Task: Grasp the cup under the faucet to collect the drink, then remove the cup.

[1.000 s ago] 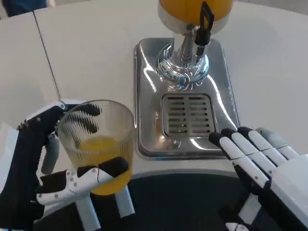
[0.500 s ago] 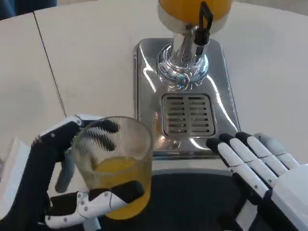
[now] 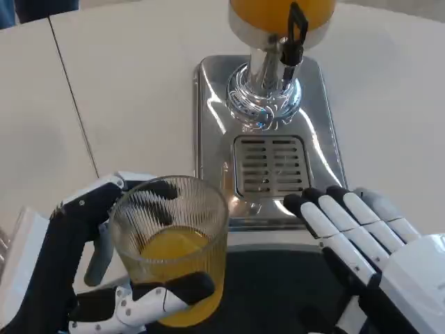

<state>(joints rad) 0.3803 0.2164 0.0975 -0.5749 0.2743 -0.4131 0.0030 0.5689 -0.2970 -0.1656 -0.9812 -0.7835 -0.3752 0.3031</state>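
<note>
A ribbed clear cup (image 3: 174, 247) with orange drink in its bottom is at the lower left, near the table's front edge. My left hand (image 3: 104, 271) grips it, fingers wrapped around its sides. The dispenser's black faucet (image 3: 295, 31) hangs below the orange tank (image 3: 281, 10) at the top, above the slotted drip grille (image 3: 271, 165) on the steel base (image 3: 208, 139). The cup is well clear of the faucet, to the left front of the base. My right hand (image 3: 354, 233) lies flat with fingers stretched out at the base's front right corner, holding nothing.
The white table (image 3: 125, 90) has a thin seam line (image 3: 73, 97) running down its left part. A dark surface (image 3: 278, 285) lies in front of the base between my hands.
My left hand has carried the cup rightward and nearer to the lower edge of the picture. My right hand has shifted slightly left toward the base's front.
</note>
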